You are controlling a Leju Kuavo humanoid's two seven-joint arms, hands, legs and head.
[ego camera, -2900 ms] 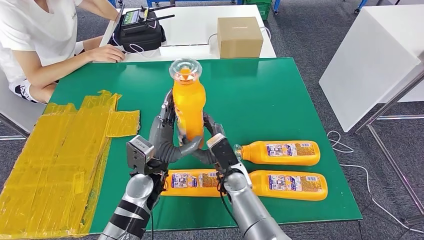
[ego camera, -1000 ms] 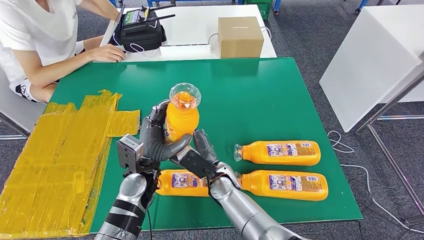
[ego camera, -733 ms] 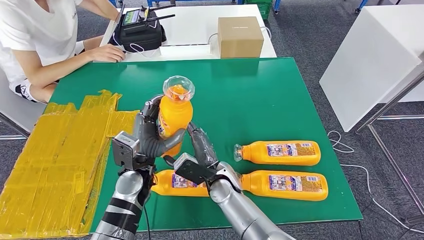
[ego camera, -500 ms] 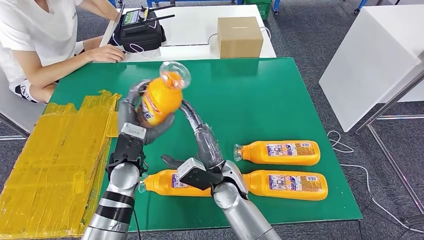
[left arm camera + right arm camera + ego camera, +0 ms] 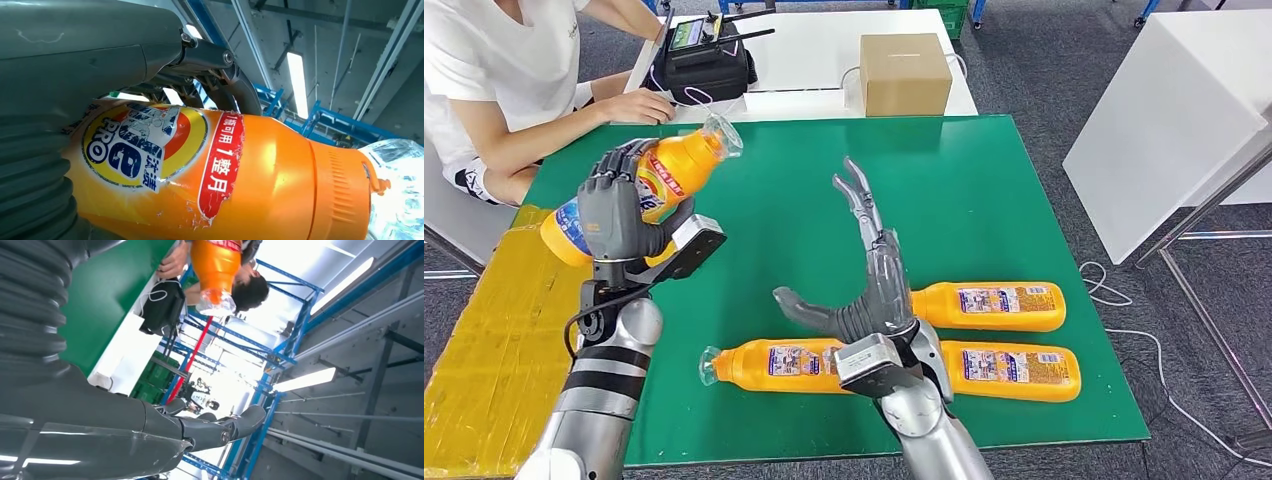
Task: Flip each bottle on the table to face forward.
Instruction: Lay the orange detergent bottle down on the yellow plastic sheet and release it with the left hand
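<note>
With your left hand (image 5: 614,215) grasping the orange plastic detergent bottle (image 5: 639,185) above the green surface's (image 5: 984,200) left edge and your right hand (image 5: 869,290) released, lower it label-up gently.

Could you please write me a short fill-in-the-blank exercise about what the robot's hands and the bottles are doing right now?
1. The orange bottle in the air is held by the robot's ____ hand.
2. The right hand is ____, with its fingers spread.
3. ____ bottles lie on the green table.
4. The brown ____ stands on the white table beyond.

Missing words: left; open; three; box
</note>
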